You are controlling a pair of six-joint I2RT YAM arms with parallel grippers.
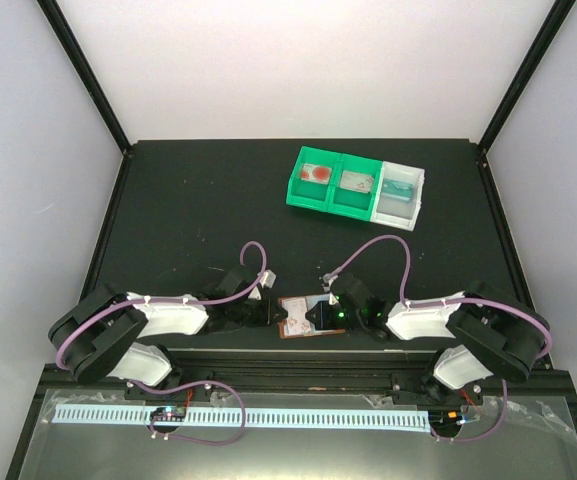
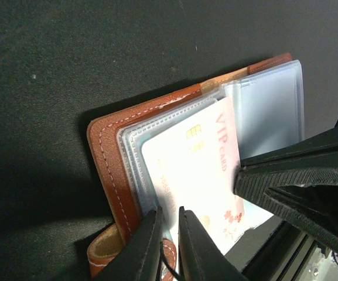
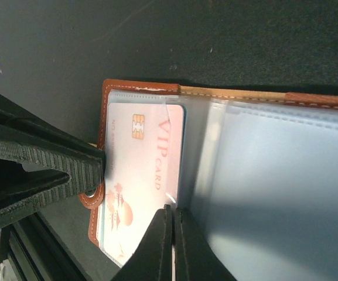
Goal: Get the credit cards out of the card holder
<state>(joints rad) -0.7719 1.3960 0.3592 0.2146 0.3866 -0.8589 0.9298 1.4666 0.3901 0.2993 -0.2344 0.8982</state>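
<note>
Reddish-brown card holder [image 1: 303,318] lies open at the table's [image 1: 198,200] near edge, between both arms | left hand [image 2: 169,234] clenched on its leather rim | right hand [image 3: 173,228] pinched on pinkish-white credit card [image 3: 142,164] half inside clear sleeve [image 3: 274,175] | green and white bins [image 1: 356,187] well apart, behind

Black tabletop [image 1: 218,200], white walls [image 1: 298,60], black corner posts [image 1: 83,70], even light.

One card holder [image 1: 303,318], four cards [image 2: 198,170], three bins [image 1: 313,203]
</note>
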